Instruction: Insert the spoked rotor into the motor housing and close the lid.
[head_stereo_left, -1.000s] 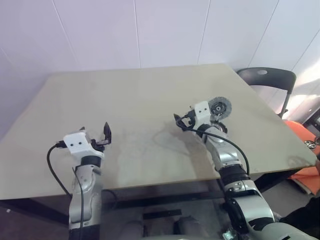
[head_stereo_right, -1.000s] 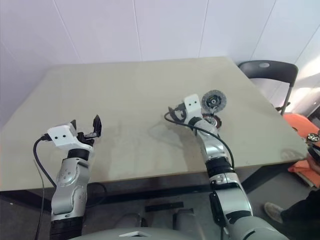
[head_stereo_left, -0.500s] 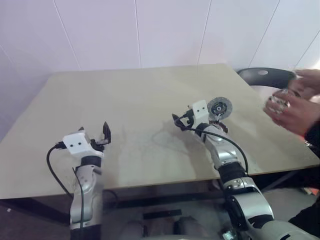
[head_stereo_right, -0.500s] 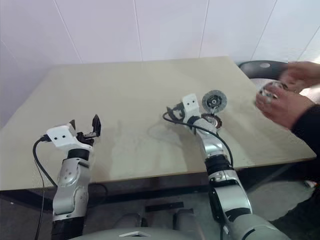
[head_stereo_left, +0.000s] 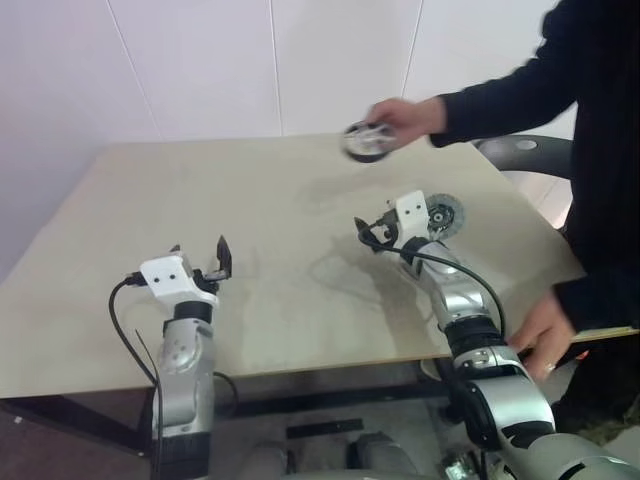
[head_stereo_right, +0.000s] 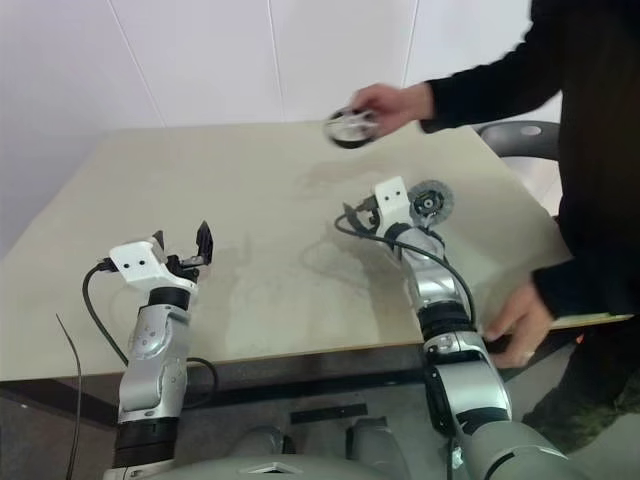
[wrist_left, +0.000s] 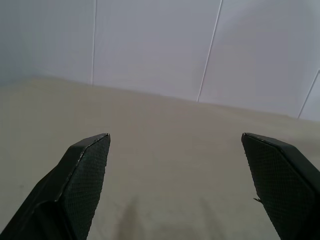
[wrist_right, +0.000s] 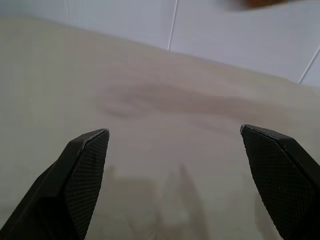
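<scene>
Person's hand (head_stereo_left: 405, 117): held round part (head_stereo_left: 364, 141) over table (head_stereo_left: 250, 200), poss. the spoked rotor.
L gripper (wrist_left: 182, 187): fingers apart, empty.
R gripper (wrist_right: 185, 185): fingers apart, empty.

A beige table (head_stereo_left: 250, 210) fills the middle of the frame before a white panelled wall (head_stereo_left: 200, 60). At the right a person in a black sleeve (head_stereo_left: 520, 95) leans over it. A dark chair (head_stereo_left: 525, 155) stands at the table's upper right corner.

Beige table (head_stereo_left: 250, 230), white wall (head_stereo_left: 200, 60) — black sleeve (head_stereo_left: 520, 90), black jaws.
</scene>
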